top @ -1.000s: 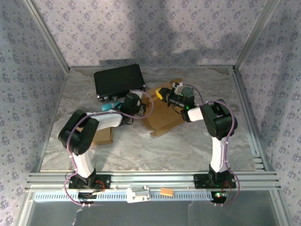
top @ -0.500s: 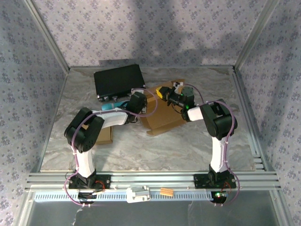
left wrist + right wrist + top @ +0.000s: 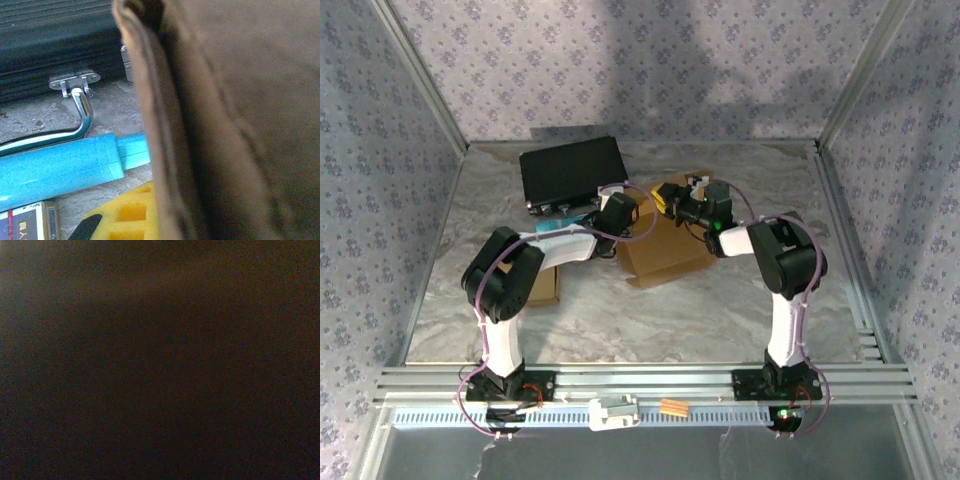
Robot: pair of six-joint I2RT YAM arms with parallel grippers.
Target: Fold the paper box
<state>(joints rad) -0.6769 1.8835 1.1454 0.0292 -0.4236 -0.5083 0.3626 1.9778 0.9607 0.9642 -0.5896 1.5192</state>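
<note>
— Just right of the black case (image 3: 570, 172), toward our near edge, the paper box (image 3: 665, 255) lay as a brown, partly flattened shape on the table (image 3: 650, 320). How did we expect it to handle?

— Light and thin, we judged. It looked stiff across its panels but ready to bend at the creases, and easy to crumple or tear if pinched hard. We thought it would slide on that smooth top unless one side was pinned.

— So where did we want to take hold?

— At a free flap edge, close to a crease, never mid-panel. The left gripper (image 3: 625, 213), at the side of the box nearest the case, was clenched. With a cardboard edge pressed close before its wrist camera, we took it to be pinching that edge.

— And the right gripper (image 3: 672, 203)?

— It sat over the box's far edge, a little right of the case's near corner. Its camera was dark, so we could not tell whether it was released or grasping.
</note>
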